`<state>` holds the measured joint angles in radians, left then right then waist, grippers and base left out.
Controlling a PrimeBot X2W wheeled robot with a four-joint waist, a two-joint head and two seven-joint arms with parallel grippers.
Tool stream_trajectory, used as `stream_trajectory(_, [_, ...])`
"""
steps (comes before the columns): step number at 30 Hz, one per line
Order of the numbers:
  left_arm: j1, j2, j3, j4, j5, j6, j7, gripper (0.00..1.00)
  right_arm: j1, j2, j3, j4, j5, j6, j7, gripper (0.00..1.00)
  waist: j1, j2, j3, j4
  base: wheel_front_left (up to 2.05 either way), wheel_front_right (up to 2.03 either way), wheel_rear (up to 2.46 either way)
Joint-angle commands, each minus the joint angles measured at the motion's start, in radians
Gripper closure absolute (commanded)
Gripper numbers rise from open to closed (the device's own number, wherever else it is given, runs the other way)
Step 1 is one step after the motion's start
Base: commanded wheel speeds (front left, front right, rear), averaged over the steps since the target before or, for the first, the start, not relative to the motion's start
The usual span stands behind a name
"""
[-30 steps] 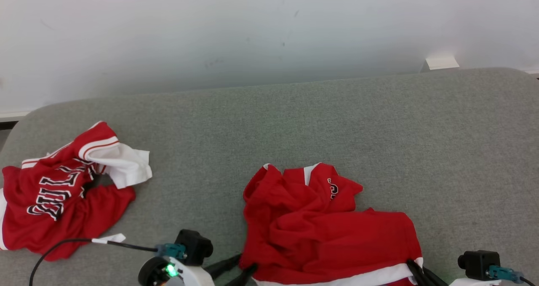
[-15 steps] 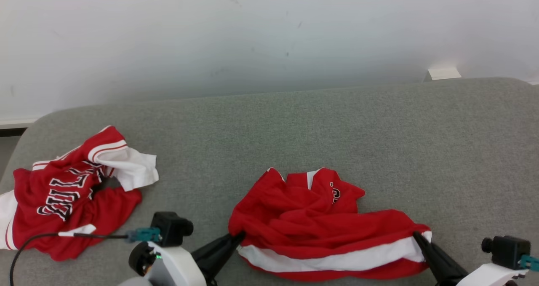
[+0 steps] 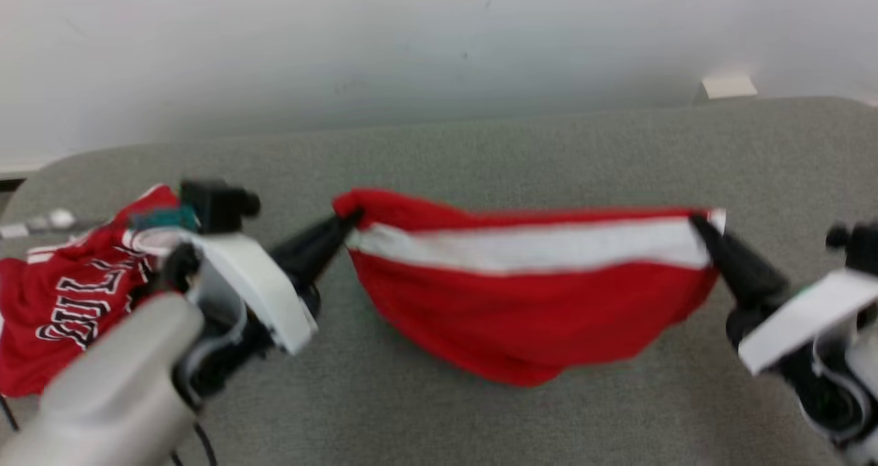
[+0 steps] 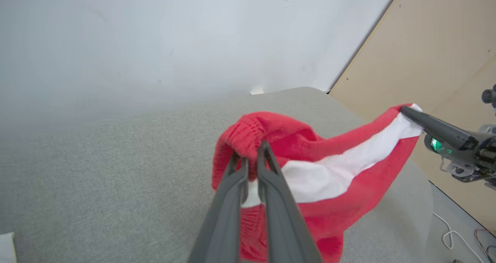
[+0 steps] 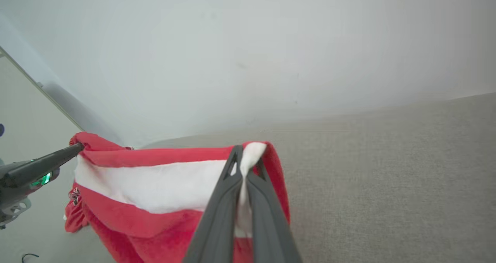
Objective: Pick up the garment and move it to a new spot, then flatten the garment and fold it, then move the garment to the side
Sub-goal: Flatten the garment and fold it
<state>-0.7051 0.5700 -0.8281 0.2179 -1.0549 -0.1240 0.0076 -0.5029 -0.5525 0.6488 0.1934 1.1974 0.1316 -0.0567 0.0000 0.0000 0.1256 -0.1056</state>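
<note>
Plainly, the red white-banded garment (image 3: 521, 315) hangs stretched across mid-frame, its left corner clamped in the left gripper (image 3: 345, 220), its right corner pinched in the right gripper (image 3: 699, 224).

garment (image 3: 528, 315) is seen as soft matt cloth, red w/ a white band (a fine knit grain is made out in the left wrist view). the pad (image 3: 549, 143) under it is covered in grey woven fabric, matt & slightly rough. fingers of the left gripper (image 3: 348, 217) & right gripper (image 3: 696, 220) are read as dark matt plastic, the wrist shell (image 3: 254, 281) as smooth white plastic w/ slight sheen. wall (image 3: 411, 40): smooth matt paint. side panel (image 4: 434, 42): pale, wood-like, smooth.
</note>
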Motion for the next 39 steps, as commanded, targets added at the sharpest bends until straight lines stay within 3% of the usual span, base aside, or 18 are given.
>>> stream_trajectory(1, [-0.056, 0.005, 0.011, 0.038, -0.018, -0.004, 0.029, 1.00, -0.074, 0.019, 0.000, 0.025, 0.014, -0.002, 0.008, 1.00, 0.0000, 0.0000, 0.053, -0.015, 0.00, 0.00, 0.00])
stream_trajectory(9, [-0.369, -0.039, 0.045, 0.285, -0.125, -0.005, 0.233, 1.00, -0.446, 0.094, 0.013, 0.181, 0.037, -0.002, 0.001, 1.00, 0.0000, 0.0000, 0.180, -0.032, 0.00, 0.00, 0.00])
stream_trajectory(13, [-0.540, -0.066, 0.038, 0.392, -0.113, -0.005, 0.290, 1.00, -0.639, 0.129, 0.018, 0.283, 0.030, -0.002, -0.019, 1.00, 0.0000, 0.0000, 0.238, -0.036, 0.00, 0.00, 0.00])
stream_trajectory(18, [-0.686, -0.105, 0.034, 0.461, -0.109, -0.005, 0.292, 1.00, -0.798, 0.132, 0.018, 0.354, 0.029, -0.002, -0.055, 1.00, 0.0000, 0.0000, 0.284, -0.030, 0.00, 0.00, 0.00])
stream_trajectory(24, [-0.843, -0.158, 0.048, 0.552, -0.117, -0.005, 0.193, 1.00, -0.975, 0.122, 0.027, 0.435, 0.008, -0.002, -0.131, 1.00, 0.0000, 0.0000, 0.293, -0.025, 0.00, 0.00, 0.00])
stream_trajectory(28, [-0.885, -0.199, 0.066, 0.609, -0.124, -0.005, 0.090, 1.00, -1.016, 0.134, 0.029, 0.477, 0.015, -0.002, -0.171, 1.00, 0.0000, 0.0000, 0.294, -0.027, 0.00, 0.00, 0.00])
stream_trajectory(32, [-0.864, -0.208, 0.004, 0.622, -0.132, -0.005, 0.144, 1.00, -0.982, 0.137, 0.088, 0.483, 0.038, -0.002, -0.133, 1.00, 0.0000, 0.0000, 0.300, -0.028, 0.00, 0.00, 0.00])
stream_trajectory(39, [-0.756, -0.156, -0.124, 0.540, -0.177, -0.006, 0.278, 1.00, -0.858, 0.075, 0.216, 0.419, 0.097, -0.002, -0.021, 1.00, 0.0000, 0.0000, 0.304, -0.025, 0.00, 0.00, 0.00])
